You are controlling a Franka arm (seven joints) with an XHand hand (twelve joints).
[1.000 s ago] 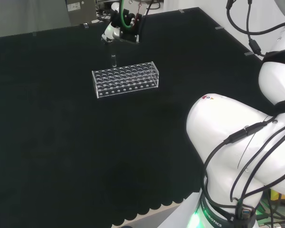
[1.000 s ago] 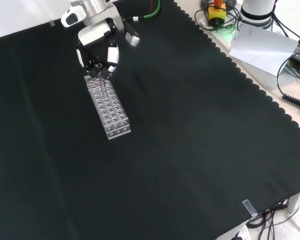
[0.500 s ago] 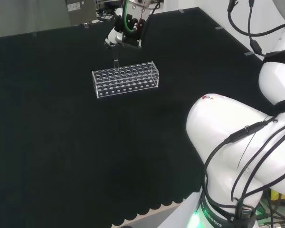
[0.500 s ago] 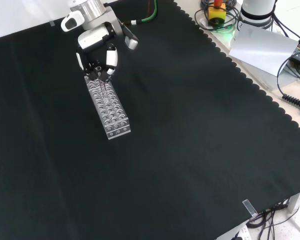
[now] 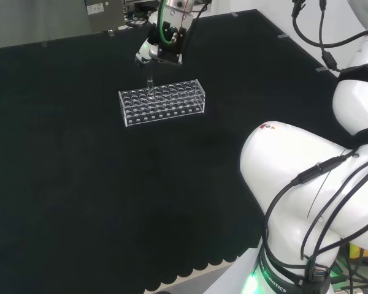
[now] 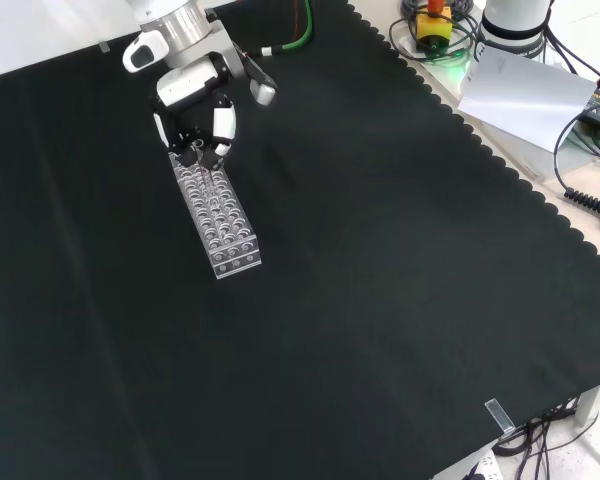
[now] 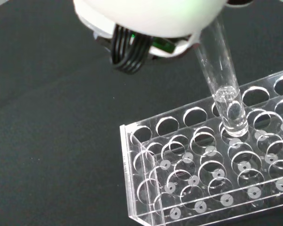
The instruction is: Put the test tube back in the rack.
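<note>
Hand [image 6: 195, 105] pinching test tube [image 7: 222, 80], near upright, round end down in rack [image 5: 162, 102]; black-cloth tabletop [image 6: 380, 280].

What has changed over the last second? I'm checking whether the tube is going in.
The black and white hand, holding the clear glass test tube, shifted right in the head view and brought the tube's tip down to the top holes of the clear plastic rack. Its fingers still pinch the tube. The rack stayed put on the black cloth.

Test tube [image 7: 225, 89] tip in rack [image 7: 205, 179] hole
</note>
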